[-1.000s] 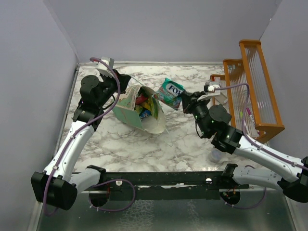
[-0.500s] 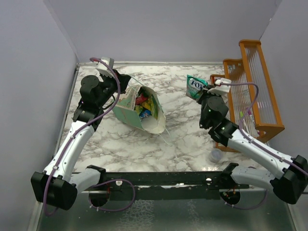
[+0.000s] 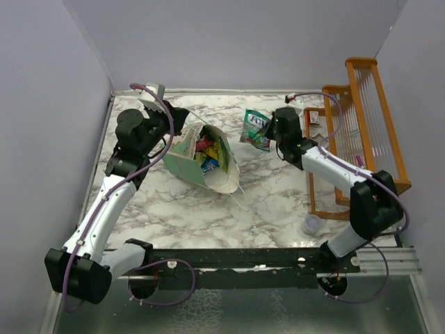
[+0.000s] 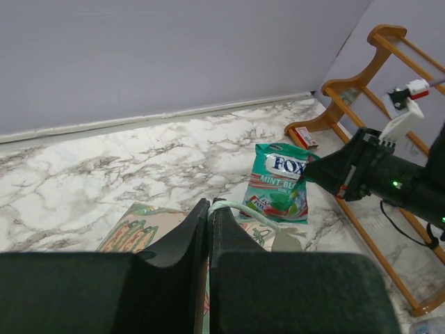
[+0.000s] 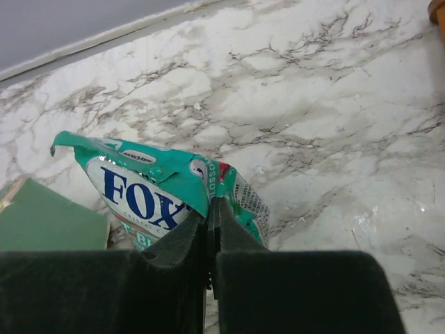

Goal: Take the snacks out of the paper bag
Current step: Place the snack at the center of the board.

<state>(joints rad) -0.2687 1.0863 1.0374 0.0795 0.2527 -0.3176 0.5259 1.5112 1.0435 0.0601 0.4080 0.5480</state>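
The mint-green paper bag (image 3: pixel 198 165) lies tilted on the marble table, with its mouth facing up and to the right. Red, green-yellow and blue snacks (image 3: pixel 209 154) show inside it. My left gripper (image 3: pixel 182 120) is shut on the bag's string handle (image 4: pixel 236 209) above the cream printed panel (image 4: pixel 135 233). My right gripper (image 3: pixel 272 133) is shut on the edge of a teal "FOX'S" mint packet (image 3: pixel 255 128). The packet (image 4: pixel 280 182) is held above the table, between the bag and the rack. In the right wrist view the jaws (image 5: pixel 212 209) pinch its right edge (image 5: pixel 146 184).
An orange wooden rack (image 3: pixel 365 125) stands at the right, with a small red box (image 4: pixel 304 136) at its base. A small clear cup (image 3: pixel 312 224) sits near the front right. The grey walls close in at the back and on both sides.
My right gripper carried the teal packet away from the bag's mouth, swung toward the rack, then stretched out low, bringing the packet down toward the table. The left arm and the bag have not moved.
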